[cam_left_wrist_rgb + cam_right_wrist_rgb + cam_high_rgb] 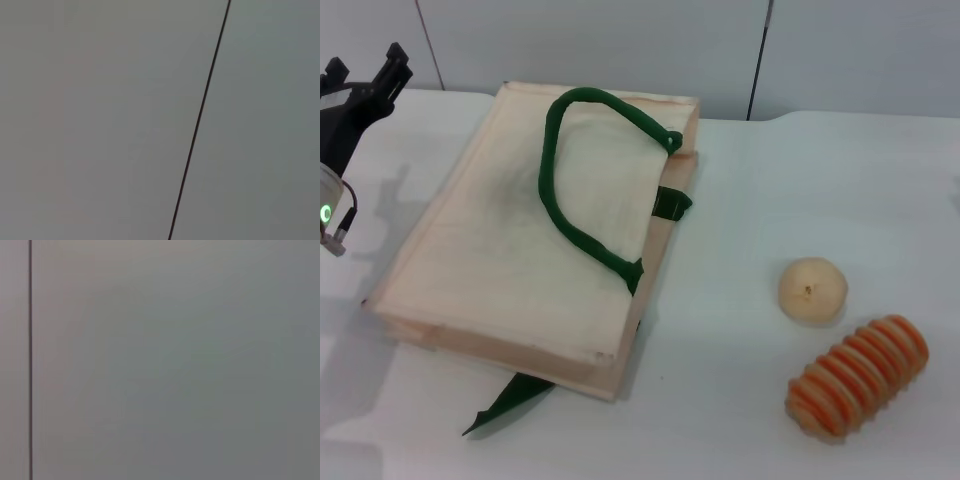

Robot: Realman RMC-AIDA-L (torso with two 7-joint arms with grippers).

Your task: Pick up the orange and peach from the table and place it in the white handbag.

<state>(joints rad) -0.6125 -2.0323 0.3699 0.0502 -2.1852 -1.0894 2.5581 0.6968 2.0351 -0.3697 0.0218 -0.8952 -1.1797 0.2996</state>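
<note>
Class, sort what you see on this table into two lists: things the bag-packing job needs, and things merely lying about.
Belongs to the job:
white handbag
left hand, at the table's far left edge

Just lying about:
pale tan round fruit
ridged orange-and-tan piece

No orange or peach is in view.

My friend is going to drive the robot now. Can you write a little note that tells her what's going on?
Left gripper: raised at the table's far left edge beside the white handbag, holding nothing that shows. Right gripper: not in view.
The handbag lies flat on the table, green handles draped across it.
No orange or peach is visible on the table; they may be in the bag already, which can't be seen.
Still out: a tan round fruit and a ridged striped piece, neither part of the job.
Check inside the bag first.
</note>
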